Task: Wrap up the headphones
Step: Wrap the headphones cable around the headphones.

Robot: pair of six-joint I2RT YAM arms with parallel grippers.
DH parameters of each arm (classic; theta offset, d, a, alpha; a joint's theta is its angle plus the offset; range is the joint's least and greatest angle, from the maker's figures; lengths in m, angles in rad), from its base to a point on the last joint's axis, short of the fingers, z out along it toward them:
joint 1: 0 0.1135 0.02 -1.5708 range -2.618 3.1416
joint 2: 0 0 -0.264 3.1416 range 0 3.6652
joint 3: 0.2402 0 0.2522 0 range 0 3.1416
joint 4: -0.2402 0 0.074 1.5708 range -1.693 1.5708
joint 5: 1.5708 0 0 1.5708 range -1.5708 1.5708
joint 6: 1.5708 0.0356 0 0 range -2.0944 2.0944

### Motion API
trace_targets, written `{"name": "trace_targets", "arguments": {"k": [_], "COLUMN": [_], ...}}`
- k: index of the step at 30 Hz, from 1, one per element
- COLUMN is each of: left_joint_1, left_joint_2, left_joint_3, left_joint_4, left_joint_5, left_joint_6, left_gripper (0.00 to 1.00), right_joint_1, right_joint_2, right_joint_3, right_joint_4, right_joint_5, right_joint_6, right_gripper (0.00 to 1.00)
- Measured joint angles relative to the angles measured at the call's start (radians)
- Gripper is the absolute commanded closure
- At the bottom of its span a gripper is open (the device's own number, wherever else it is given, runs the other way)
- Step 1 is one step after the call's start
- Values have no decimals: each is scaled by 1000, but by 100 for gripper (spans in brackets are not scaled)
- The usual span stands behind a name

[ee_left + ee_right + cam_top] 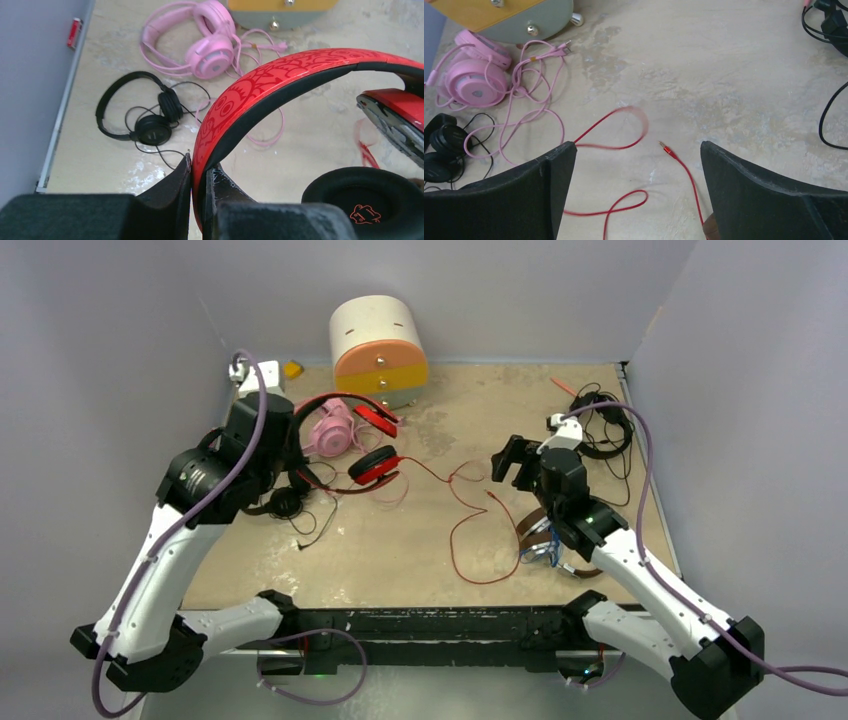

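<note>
Beige mottled surface (420,570), grey walls around, white-orange-yellow drawer box (380,348) at the back edge. Left tool (200,172) is clamped tight on the headband of the red headphones (375,466), front-left of the drawer box, with the band arching up out of the tool. The red cable (470,530) runs from them in loose loops across the surface in front of the drawer box. Its plug (666,148) lies free.

Right tool (636,146) hangs over that plug, front-right of the drawer box, fingers spread wide and gripping nothing.

Pink headphones (333,430) lie flat just front-left of the drawer box, cable in a tangle beside them. Black headphones (152,130) sit further front-left, past the pink pair. A second black pair (605,430) is far right of the drawer box, by the wall. Brown headphones (540,535) are well to the front-right, partly hidden under the right arm.
</note>
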Motion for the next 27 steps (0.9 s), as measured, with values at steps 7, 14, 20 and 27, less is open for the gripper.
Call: {"name": "trace_targets", "arguments": {"k": [7,14,20,27], "left_joint_1": [6,6,6,6], "left_joint_2": [-66,-56,-11,9], "left_joint_3": [42,63,-1,-113], "left_joint_4": [-3,0,53,129], "left_joint_5": [-40,68,224,373], "left_joint_6": [13,17,9,-9], "left_gripper": [100,100,100,100], "right_joint_1": [-1,-1,23,39], "right_joint_2": [-12,5,87,64], "right_joint_3": [-5,-13,-27,-84], "right_joint_4": [26,176,286,371], "right_joint_5": [-63,-410,-705,-800], "right_joint_6": [-32,-121,-161,-174], "right_gripper": [11,20,20,24]}}
